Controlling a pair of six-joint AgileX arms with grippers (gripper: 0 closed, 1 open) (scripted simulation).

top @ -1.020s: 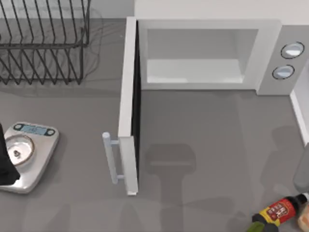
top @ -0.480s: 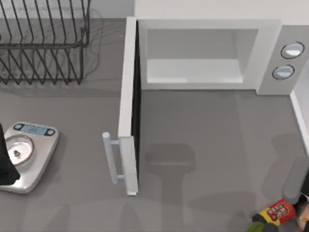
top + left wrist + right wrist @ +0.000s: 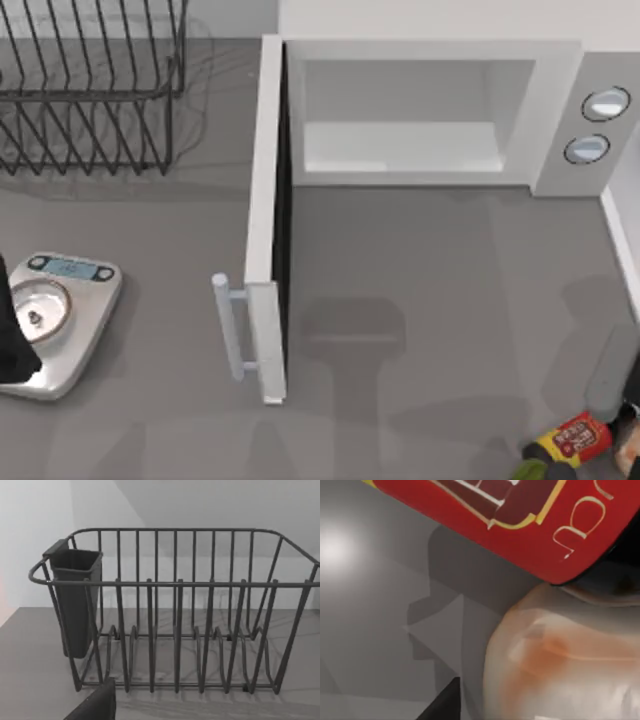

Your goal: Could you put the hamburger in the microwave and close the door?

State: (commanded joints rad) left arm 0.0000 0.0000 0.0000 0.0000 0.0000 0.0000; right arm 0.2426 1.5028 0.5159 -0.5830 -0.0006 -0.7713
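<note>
White microwave (image 3: 430, 110) at 12 o'clock, door (image 3: 266, 220) swung open. Hamburger (image 3: 560, 665) at 5 o'clock touches red-labelled bottle (image 3: 572, 440); right claw (image 3: 628, 400) above it, fingers' state can't tell. Left arm parked at 9 o'clock over scale (image 3: 60, 320).

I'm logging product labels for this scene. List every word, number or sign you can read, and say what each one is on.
Bottle, red label: pale lettering and a yellow-edged emblem, cut off in the right wrist view; no whole word can be read.
Kitchen scale, display: marks too small to read.
Microwave, two knobs: no markings visible.
Dish rack and hamburger: no text.
</note>
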